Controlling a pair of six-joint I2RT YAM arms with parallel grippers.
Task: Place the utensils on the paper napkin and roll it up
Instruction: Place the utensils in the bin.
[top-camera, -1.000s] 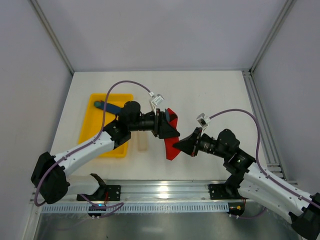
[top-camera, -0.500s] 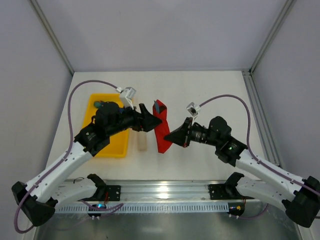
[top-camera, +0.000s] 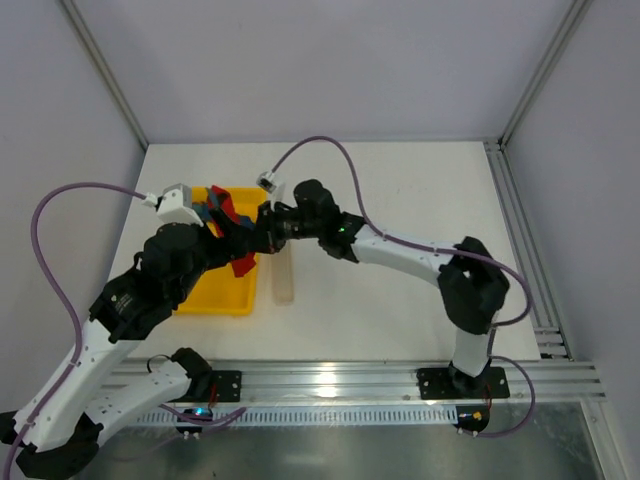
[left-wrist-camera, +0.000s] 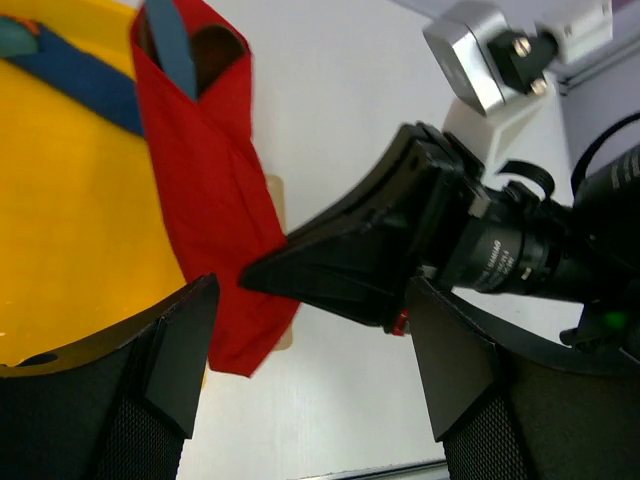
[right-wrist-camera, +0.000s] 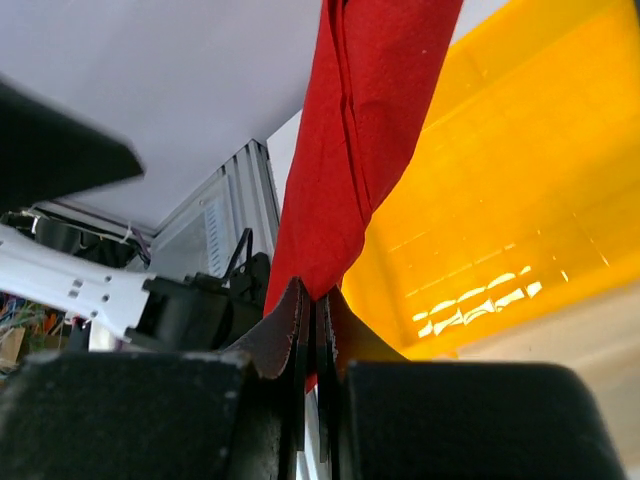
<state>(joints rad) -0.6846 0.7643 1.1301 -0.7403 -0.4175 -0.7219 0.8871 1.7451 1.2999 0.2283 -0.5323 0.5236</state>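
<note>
Left wrist view gives the clearest look: the red napkin (left-wrist-camera: 205, 200), rolled into a narrow tube, slants across the right rim of the yellow tray (left-wrist-camera: 60, 230). Its open end is over the tray, with a bluish strip (left-wrist-camera: 170, 45) showing inside. The right gripper (left-wrist-camera: 262, 272) is clamped on the roll's edge low down, near the closed end; the right wrist view shows its jaws pressed together with the napkin pinched between them. The left gripper (left-wrist-camera: 310, 340) stands spread wide above and clear of the roll, holding nothing.

A long, pale, shallow holder (top-camera: 284, 278) lies on the table (top-camera: 400, 200) just beside the tray, outside the roll. Whether any utensils are wrapped inside I cannot tell.

The roll looks thin, light and limp — likely to loosen or tear if pinched by a single layer. A gentle squeeze across its full width near the middle seems safest, keeping the open end level so that nothing slides out.
</note>
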